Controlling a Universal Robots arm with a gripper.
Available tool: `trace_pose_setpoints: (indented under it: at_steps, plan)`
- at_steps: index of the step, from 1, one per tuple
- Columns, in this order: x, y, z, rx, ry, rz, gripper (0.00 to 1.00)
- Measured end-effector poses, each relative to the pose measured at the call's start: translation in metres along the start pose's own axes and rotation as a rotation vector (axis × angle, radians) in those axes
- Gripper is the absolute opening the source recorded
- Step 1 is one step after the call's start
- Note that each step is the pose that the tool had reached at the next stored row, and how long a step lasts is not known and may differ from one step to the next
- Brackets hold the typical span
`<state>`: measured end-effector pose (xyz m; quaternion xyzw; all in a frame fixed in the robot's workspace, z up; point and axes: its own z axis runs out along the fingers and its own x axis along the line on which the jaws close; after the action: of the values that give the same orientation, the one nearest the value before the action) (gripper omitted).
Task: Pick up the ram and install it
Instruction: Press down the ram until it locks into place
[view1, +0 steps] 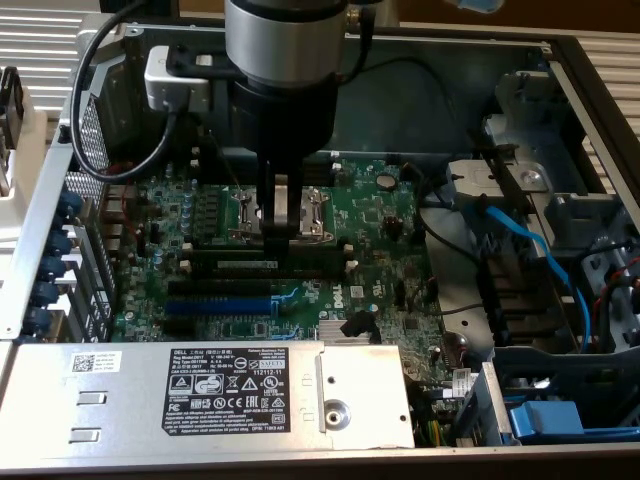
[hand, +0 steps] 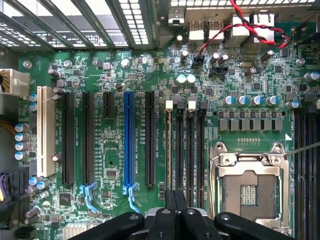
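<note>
Fingers (view1: 281, 215) pinched together, tip low over ram (view1: 262, 262) lying in slot (view1: 265, 250); press straight down, evenly, until clips latch.

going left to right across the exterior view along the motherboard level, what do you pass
blue rear clips → long blue slot → ram in its slot, beneath the shut tool → coin battery → blue cable
</note>
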<state>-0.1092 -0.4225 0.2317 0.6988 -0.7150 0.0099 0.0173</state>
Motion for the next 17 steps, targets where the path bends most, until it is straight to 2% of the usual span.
trace_pose_setpoints:
  at_steps: [17]
  plan:
    - [-0.0001, 0.0, 0.0023, -0.0001, 0.0002, 0.0, 0.1]
